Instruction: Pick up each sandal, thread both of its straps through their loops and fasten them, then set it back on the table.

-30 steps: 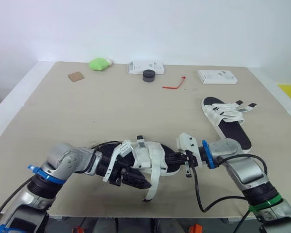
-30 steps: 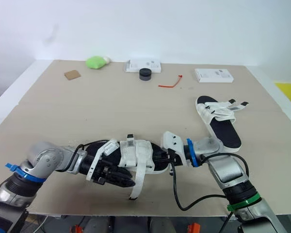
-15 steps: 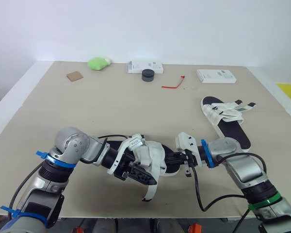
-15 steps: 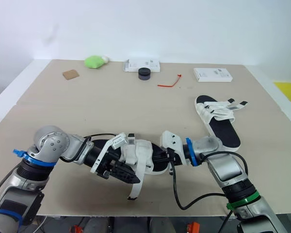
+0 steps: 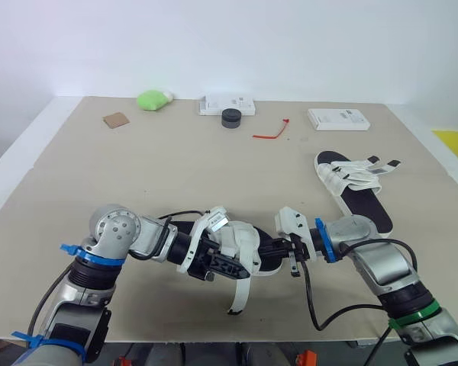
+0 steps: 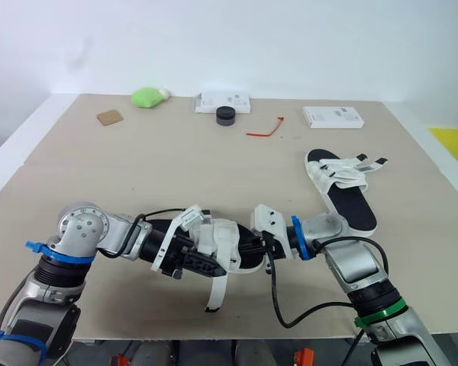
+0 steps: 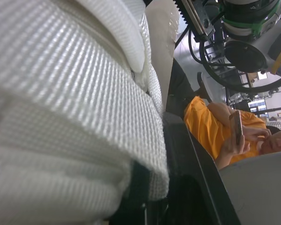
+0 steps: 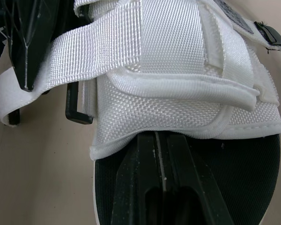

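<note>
step: strapping the first sandal (image 5: 244, 245), which sits between both grippers at the table's (image 5: 137, 175) near edge | right gripper (image 5: 271, 250): fingers together on its black footbed | left gripper (image 5: 223, 267): against the white upper, grip cannot be told | loose strap (image 5: 241, 293): dangling unthreaded | next: probably catch its end and feed it through the loop | second sandal (image 5: 355, 191): lying far right, untouched

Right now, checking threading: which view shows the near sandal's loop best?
Right wrist view: the black loop is close, beside the strap. Eye views leave it too small by the left end effector; left wrist view catches nearby webbing.
</note>
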Robot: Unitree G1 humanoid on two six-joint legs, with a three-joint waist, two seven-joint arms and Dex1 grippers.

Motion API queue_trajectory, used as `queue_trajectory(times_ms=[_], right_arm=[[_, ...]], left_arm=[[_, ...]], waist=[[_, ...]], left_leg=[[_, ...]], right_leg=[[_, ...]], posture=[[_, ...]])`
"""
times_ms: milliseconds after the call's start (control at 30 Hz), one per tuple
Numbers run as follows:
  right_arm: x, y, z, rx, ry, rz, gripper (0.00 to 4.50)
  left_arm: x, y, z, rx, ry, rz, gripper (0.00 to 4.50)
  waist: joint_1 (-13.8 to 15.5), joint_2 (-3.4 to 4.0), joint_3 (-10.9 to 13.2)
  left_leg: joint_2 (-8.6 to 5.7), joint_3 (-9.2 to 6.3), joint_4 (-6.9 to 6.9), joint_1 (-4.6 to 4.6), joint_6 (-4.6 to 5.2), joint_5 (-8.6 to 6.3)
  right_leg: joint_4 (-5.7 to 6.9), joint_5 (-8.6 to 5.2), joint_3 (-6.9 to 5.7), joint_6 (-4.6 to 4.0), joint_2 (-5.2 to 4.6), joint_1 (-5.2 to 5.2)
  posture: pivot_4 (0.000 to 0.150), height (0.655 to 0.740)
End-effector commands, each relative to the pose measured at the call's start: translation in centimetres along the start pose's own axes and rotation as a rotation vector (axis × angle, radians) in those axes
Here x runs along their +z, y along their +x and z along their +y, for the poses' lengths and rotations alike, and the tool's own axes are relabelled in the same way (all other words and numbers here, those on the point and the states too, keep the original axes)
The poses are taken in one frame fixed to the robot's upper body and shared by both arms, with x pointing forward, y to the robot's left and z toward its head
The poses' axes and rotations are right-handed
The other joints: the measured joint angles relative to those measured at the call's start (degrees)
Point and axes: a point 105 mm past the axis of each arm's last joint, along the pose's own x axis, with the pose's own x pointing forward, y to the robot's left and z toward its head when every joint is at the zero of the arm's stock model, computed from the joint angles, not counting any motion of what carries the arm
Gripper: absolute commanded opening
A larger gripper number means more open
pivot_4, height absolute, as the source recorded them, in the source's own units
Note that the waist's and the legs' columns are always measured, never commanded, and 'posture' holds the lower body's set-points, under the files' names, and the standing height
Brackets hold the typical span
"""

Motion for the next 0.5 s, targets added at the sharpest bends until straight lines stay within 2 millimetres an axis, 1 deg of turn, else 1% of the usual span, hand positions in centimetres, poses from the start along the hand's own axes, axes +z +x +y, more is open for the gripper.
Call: queue_trajectory(times_ms=[33,100,133,233,333,400,500], right_arm=[[-3.9,0.6,1.0,0.03,0.13,0.12,0.0],[-3.9,0.5,0.9,0.028,0.13,0.122,0.0],[-3.9,0.5,0.8,0.027,0.129,0.122,0.0],[-3.7,0.4,0.2,0.013,0.126,0.117,0.0],[-3.5,0.5,-0.1,0.008,0.123,0.108,0.0],[-3.5,0.5,-0.2,0.005,0.122,0.107,0.0],[-3.5,0.5,-0.2,-0.002,0.121,0.104,0.0]], left_arm=[[1.0,-0.9,-1.0,-0.076,-0.01,-0.067,0.19],[1.7,-1.6,-1.9,-0.159,-0.024,-0.093,0.19],[2.0,-2.2,-2.9,-0.218,-0.014,-0.085,0.19],[3.0,-3.7,-4.9,-0.314,0.016,-0.048,0.19],[4.7,-4.3,-4.7,-0.305,-0.011,-0.05,0.19],[5.7,-4.2,-4.2,-0.288,-0.032,-0.063,0.19],[7.5,-3.6,-3.2,-0.25,-0.067,-0.082,0.19]], waist=[[0.0,0.0,0.0],[0.0,-0.01,0.0],[0.0,-0.02,0.0],[0.0,-0.09,0.1],[0.0,-0.11,0.1],[0.0,-0.11,0.1],[-0.1,-0.12,0.1]], left_leg=[[0.0,0.0,0.0,0.0,0.0,0.0],[0.0,0.0,0.0,0.0,0.0,0.0],[0.0,0.0,0.0,0.0,0.0,0.0],[-0.01,-0.02,0.0,-0.02,0.0,0.0],[-0.03,-0.01,0.01,-0.02,-0.02,-0.01],[-0.04,0.01,0.0,-0.01,-0.02,-0.01],[-0.05,0.0,0.0,0.0,-0.02,-0.01]], right_leg=[[0.0,0.0,0.0,0.0,0.0,0.0],[0.0,0.0,0.0,0.0,0.0,-0.01],[0.0,0.0,0.0,0.0,0.0,-0.02],[0.0,0.0,-0.01,0.0,0.0,-0.04],[-0.01,0.0,-0.01,0.0,-0.01,-0.04],[-0.01,0.0,0.0,0.0,-0.02,-0.04],[-0.01,0.0,-0.02,0.0,-0.01,-0.05]], posture=[[0.15,0.74],[0.15,0.74],[0.15,0.74],[0.15,0.74],[0.15,0.74],[0.15,0.74],[0.15,0.74]])
